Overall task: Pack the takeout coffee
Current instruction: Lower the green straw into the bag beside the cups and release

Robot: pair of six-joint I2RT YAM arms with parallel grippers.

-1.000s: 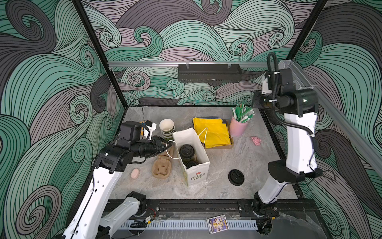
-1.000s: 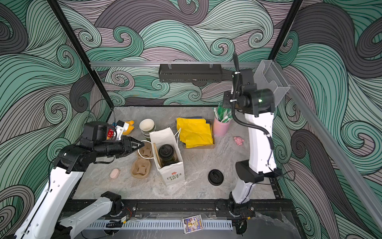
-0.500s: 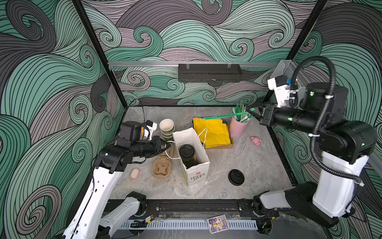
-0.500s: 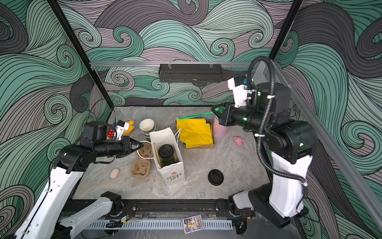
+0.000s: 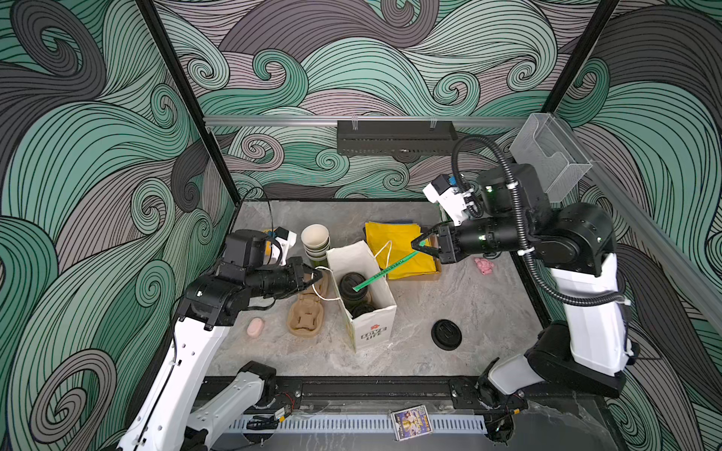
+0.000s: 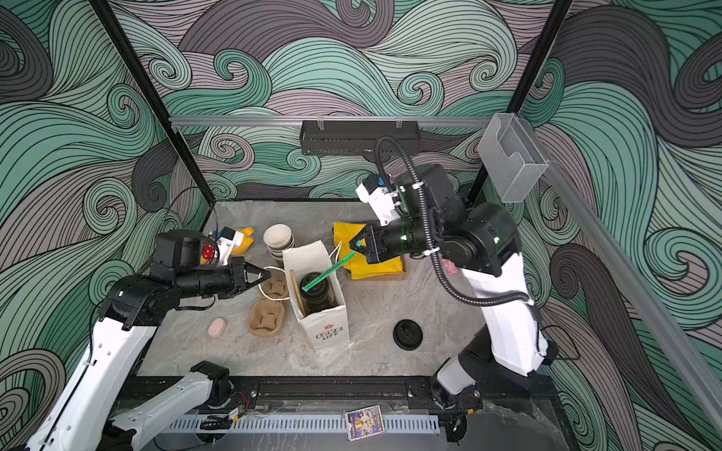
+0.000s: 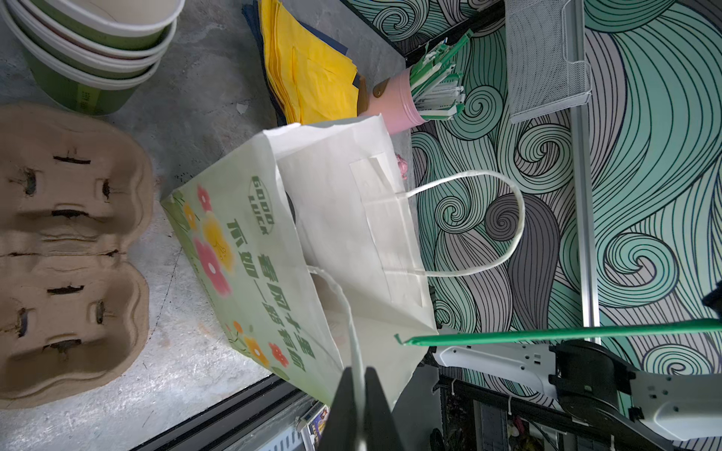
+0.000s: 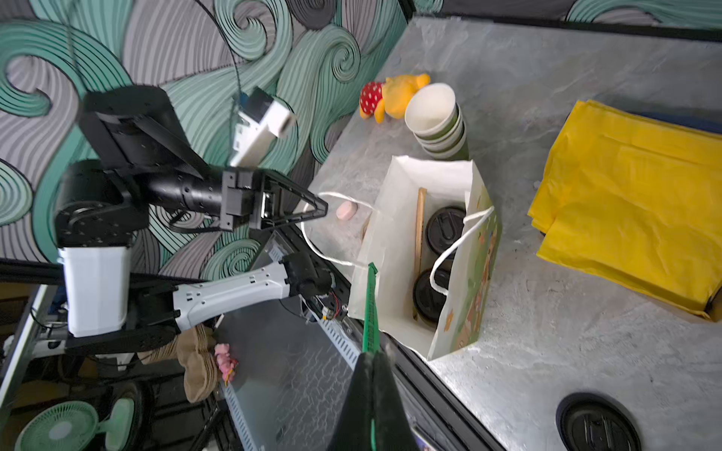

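Observation:
A white paper bag (image 5: 371, 332) stands open mid-table. Inside it are two takeout coffee cups with black lids (image 8: 445, 230) (image 8: 431, 291); in both top views one lid (image 5: 351, 283) (image 6: 315, 287) shows only partly. My left gripper (image 5: 318, 275) (image 7: 358, 371) is just left of the bag, shut on its near white handle loop (image 7: 349, 320). My right gripper (image 5: 416, 244) (image 8: 373, 355) hovers behind and right of the bag, shut on a green straw (image 5: 385, 268) (image 8: 369, 304). The straw's free end hangs over the bag's mouth.
Nested lidless cups (image 5: 315, 240) stand behind the bag, and brown pulp carriers (image 5: 306, 318) lie to its left beside a pink lump (image 5: 255, 327). Yellow sheets (image 5: 398, 242) lie back right. A loose black lid (image 5: 446, 334) lies front right. A pink straw holder (image 7: 394, 105) stands at the back.
My right arm swung down from upright at the back right and carried the green straw over the bag. My left gripper closed on the handle loop.

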